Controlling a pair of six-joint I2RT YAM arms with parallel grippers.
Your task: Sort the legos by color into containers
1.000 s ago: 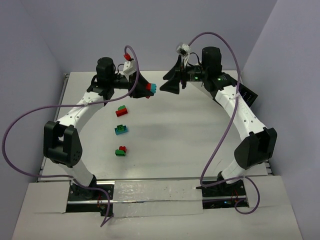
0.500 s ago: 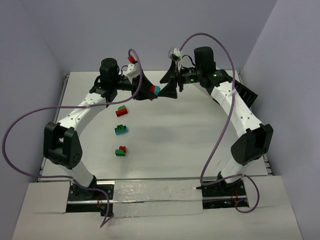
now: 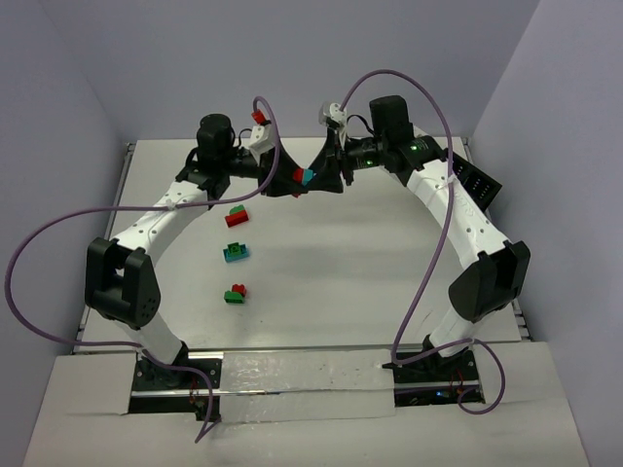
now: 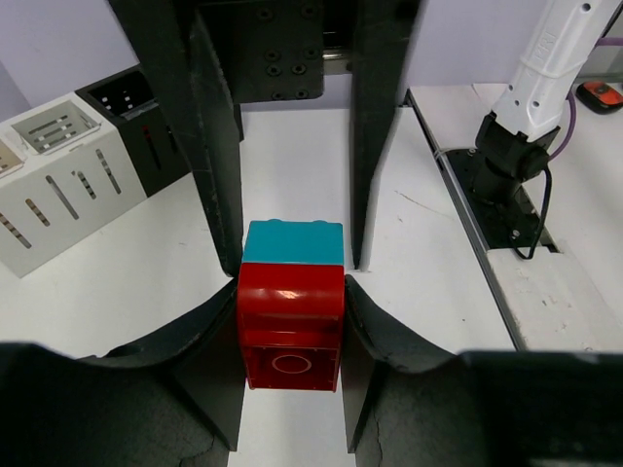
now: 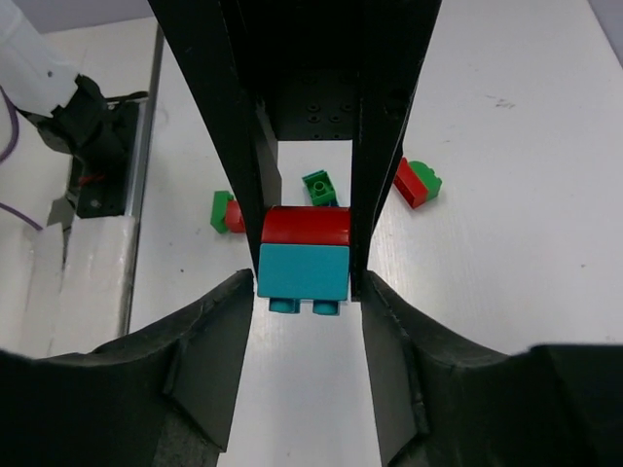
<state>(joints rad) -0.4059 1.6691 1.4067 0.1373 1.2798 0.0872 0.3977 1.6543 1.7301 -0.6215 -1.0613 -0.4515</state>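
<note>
Red-and-teal brick pair at 12 o'clock above the table, tight in left gripper, right gripper fingers closing around it

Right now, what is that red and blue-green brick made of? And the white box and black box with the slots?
The red-and-teal brick looks like hard plastic, smooth and glossy: light glints on its red part. The white bin looks like matte plastic with slots cut through its sides, though painted metal cannot be ruled out. The black bin has the same shape and dull finish, so it is probably plastic too.
</note>
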